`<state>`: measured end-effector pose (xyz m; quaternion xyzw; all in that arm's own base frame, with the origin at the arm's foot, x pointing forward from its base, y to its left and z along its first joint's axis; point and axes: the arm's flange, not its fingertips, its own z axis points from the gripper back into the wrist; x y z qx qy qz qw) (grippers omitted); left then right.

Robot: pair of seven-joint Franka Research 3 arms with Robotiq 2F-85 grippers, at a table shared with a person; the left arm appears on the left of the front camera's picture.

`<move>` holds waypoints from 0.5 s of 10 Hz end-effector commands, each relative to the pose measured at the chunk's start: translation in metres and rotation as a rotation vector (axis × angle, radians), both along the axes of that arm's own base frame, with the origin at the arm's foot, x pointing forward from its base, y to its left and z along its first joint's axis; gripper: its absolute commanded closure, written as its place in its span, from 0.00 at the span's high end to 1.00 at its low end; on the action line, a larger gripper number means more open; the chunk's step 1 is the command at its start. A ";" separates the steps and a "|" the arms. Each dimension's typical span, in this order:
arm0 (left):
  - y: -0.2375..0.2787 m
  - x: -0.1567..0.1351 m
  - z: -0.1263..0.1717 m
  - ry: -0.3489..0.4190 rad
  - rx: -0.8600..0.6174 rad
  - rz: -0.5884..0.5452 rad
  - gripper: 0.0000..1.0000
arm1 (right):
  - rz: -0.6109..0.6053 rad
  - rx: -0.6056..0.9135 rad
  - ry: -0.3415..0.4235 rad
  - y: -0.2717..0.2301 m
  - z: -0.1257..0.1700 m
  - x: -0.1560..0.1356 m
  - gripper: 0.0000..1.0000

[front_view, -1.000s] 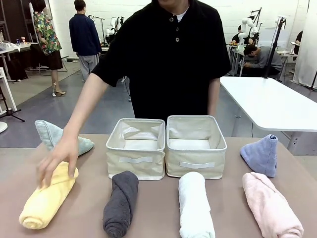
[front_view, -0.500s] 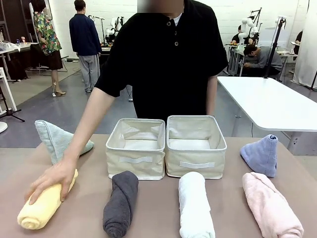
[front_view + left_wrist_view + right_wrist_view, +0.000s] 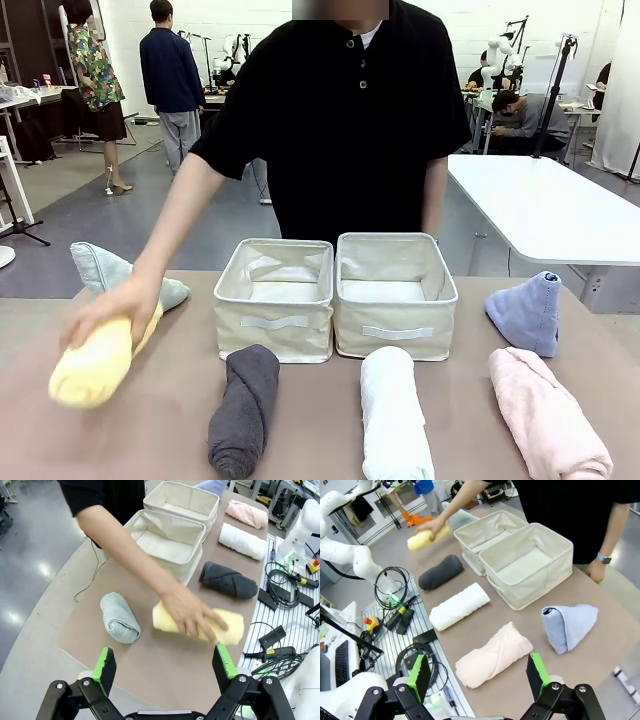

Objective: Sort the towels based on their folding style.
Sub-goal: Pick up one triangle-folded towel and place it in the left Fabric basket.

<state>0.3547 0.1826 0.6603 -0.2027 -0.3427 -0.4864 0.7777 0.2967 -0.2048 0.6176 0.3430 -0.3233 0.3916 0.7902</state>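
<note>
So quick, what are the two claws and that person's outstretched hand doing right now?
Left gripper: open, holding nothing.
Right gripper: open, holding nothing.
Person's hand: gripping the yellow towel.

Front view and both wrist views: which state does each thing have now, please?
yellow towel: rolled, in the person's hand
dark grey towel: rolled, on the table
white towel: rolled, on the table
pink towel: rolled, on the table
mint towel: cone, on the table
light blue towel: cone, on the table
left bin: empty
right bin: empty
left gripper: open, empty
right gripper: open, empty
</note>
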 end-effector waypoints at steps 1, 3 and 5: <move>-0.011 0.020 -0.006 0.049 0.119 0.051 1.00 | 0.013 0.024 -0.018 -0.001 0.000 0.001 1.00; -0.036 0.068 -0.036 0.205 0.445 0.169 1.00 | 0.013 0.024 -0.018 -0.001 0.000 0.001 1.00; -0.067 0.104 -0.074 0.295 0.630 0.169 1.00 | 0.013 0.024 -0.018 -0.001 0.000 0.001 1.00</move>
